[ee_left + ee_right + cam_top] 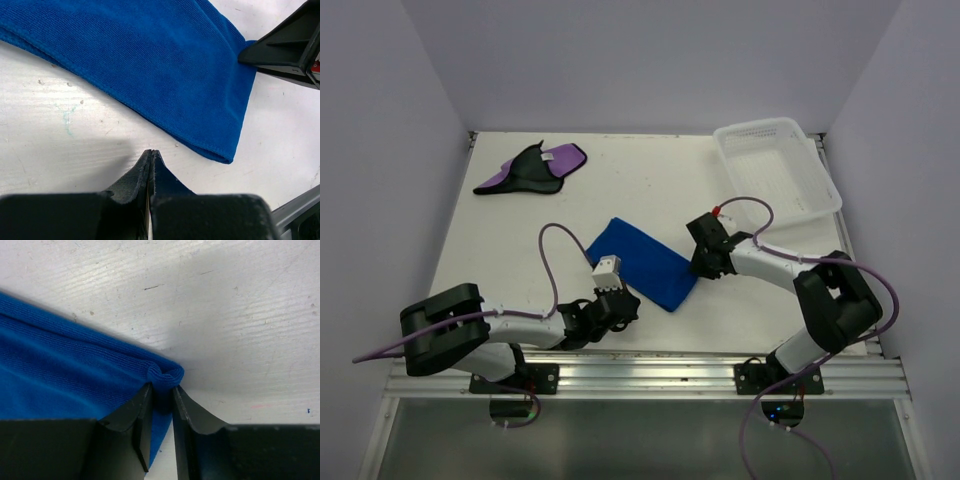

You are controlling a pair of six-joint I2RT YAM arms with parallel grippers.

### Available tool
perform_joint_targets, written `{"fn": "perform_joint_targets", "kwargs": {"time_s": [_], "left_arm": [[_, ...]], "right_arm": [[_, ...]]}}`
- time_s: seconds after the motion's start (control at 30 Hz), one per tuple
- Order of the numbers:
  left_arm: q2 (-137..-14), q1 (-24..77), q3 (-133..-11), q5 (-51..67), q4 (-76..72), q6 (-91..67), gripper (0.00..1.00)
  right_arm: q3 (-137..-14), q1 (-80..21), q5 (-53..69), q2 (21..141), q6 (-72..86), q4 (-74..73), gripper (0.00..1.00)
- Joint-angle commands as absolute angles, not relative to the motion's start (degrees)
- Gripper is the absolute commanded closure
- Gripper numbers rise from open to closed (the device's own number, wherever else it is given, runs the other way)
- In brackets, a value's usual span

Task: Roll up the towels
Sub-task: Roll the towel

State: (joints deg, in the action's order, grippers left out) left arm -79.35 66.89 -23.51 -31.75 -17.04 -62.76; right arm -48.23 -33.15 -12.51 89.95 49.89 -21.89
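Blue towel (645, 265): flat, mid-counter (500, 240); right fingers (127, 412) pinching its bunched corner; left fingers (132, 177) pressed together, empty, just beside its edge; purple towel (532, 168): far-left corner.

Two towels lie on the one desk (650, 195): one blue towel (642, 263) near the middle, and one purple towel (532, 168) with a black side at the far left. One white basket (757, 126) sits at the far right. Two pincers are at the near side, one on each arm: the left pincer (151, 152) and the right pincer (162, 387).
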Motion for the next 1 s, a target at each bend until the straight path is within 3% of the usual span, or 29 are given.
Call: {"fn": "perform_joint_targets", "kwargs": {"time_s": [0.0,0.07,0.3,0.63,0.97], "left_arm": [[-78.0,67.0,-23.1,-32.4,-16.7,-61.2,1.0],[-78.0,67.0,-23.2,-32.4,-16.5,-60.9,1.0],[-77.1,67.0,-23.6,-32.4,-15.9,-60.1,1.0],[-76.7,68.2,-23.6,-32.6,-16.5,-59.1,1.0],[-75.2,68.5,-25.4,-33.3,-15.2,-57.7,1.0]], "right_arm": [[-47.3,-32.8,-13.1,89.6,49.4,-21.0,0.78],[-47.3,-32.8,-12.9,88.9,49.5,-21.2,0.86],[-46.0,-32.8,-12.2,85.2,50.1,-23.5,0.94],[-42.8,-32.9,-11.3,76.7,51.0,-25.9,0.97],[-48.2,-32.9,-10.2,82.5,50.1,-26.5,0.96]]}}
